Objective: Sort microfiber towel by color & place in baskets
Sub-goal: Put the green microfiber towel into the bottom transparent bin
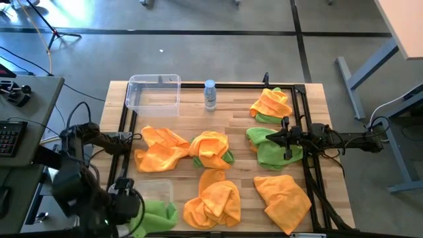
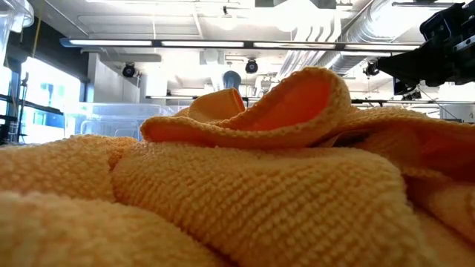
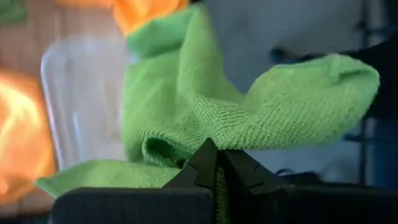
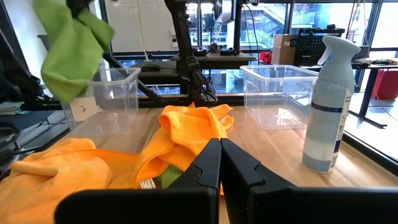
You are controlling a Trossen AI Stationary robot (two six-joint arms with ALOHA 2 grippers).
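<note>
Overhead, my left tool sits at the near-left corner of the butcher-block wooden table, pinched shut on a lime green fuzzy cloth that hangs over the near clear plastic bin. My left wrist camera adds what the overhead cannot: the closed fingertips meet on a fold of that green cloth, which drapes in front of the see-through bin wall.

My right tool lies at the table's right side above another green cloth, jaws pressed together and holding nothing; its wrist camera shows the fingers closed over an orange cloth, with both bins across the table and the lifted green cloth above the one at the near-left corner.

Only the overhead shows the spread: a far empty bin, a clear spray bottle, five orange cloths, one of them bunched on green at the far right.

From table height, an orange towel fills the lower half of the low camera's frame, hiding the table; part of an arm enters at its upper right.
</note>
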